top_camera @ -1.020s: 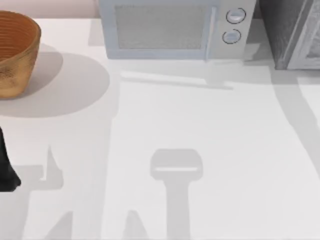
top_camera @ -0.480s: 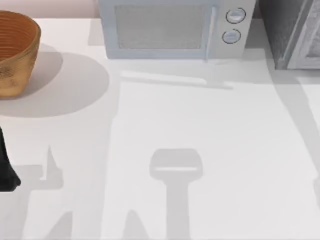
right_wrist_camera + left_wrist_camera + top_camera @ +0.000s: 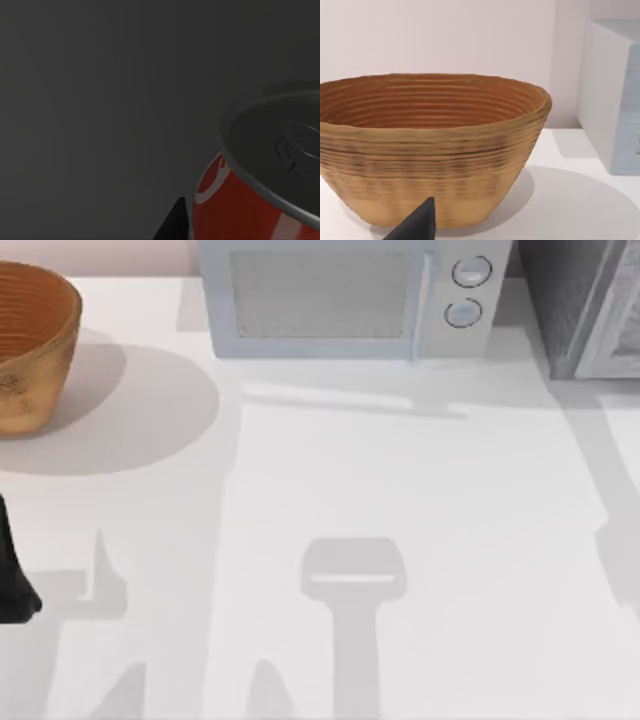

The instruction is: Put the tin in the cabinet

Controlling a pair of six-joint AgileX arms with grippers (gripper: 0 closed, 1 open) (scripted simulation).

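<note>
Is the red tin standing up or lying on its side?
Cannot tell for sure. The right wrist view is dark; the tin shows its silver top and red label against dark grey, but nothing under it shows.

The white table point(image 3: 420, 540) carries a light grey microwave point(image 3: 345, 300) at its back edge — woven basket point(image 3: 30, 345) to the microwave's left, cabinet point(image 3: 585, 305) to its right.
</note>
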